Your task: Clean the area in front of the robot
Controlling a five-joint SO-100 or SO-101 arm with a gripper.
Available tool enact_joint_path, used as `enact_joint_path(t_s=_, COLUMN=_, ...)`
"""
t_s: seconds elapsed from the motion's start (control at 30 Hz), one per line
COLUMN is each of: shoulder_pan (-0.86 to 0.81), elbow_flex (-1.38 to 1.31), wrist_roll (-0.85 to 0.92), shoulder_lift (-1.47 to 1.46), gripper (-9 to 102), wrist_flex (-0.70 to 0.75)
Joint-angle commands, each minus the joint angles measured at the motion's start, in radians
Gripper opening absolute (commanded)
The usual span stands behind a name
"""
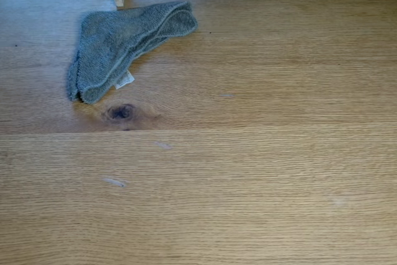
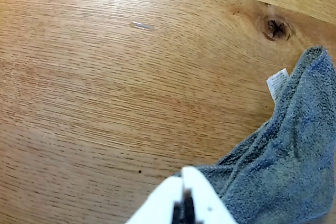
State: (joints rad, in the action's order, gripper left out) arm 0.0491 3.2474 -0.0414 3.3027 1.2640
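- The gripper [image 2: 183,183] has its white jaws pressed together, holding nothing, in the wrist view.
- The grey terry cloth [image 1: 124,44] lies crumpled on the oak tabletop [image 1: 260,178], at 10 o'clock in the fixed view.
- The dark knot [image 1: 120,112] sits just beside the cloth, at its 6 o'clock.

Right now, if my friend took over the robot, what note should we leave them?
End effector: looks shut and holds nothing, its tip just beside the grey cloth.
Cloth: crumpled in the fixed view's upper left, white tag showing, next to the dark knot.
Tabletop: pale smudges remain.
Done: nothing visible yet.
Left: probably grab the cloth and wipe the smudges.
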Motion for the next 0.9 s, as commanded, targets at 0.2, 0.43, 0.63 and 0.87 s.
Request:
enact_joint_path(t_s=0.2, shoulder_pan=-0.110, elbow_flex=0.112, wrist_roll=-0.006, shoulder_lift=0.003, gripper=0, wrist_flex=0.003)
enact_joint_path(t_s=0.43, shoulder_pan=-0.110, elbow_flex=0.112, wrist_roll=-0.011, shoulder_lift=0.003, gripper=0, wrist_flex=0.003)
enact_joint_path(t_s=0.63, shoulder_pan=-0.086, elbow_flex=0.106, wrist_roll=0.038, shoulder_lift=0.002, gripper=0, wrist_flex=-0.124)
enact_joint_path(t_s=0.87, shoulder_pan=0.006, elbow_flex=0.103, wrist_roll=0.152, shoulder_lift=0.003, gripper=0, wrist_flex=-0.291)
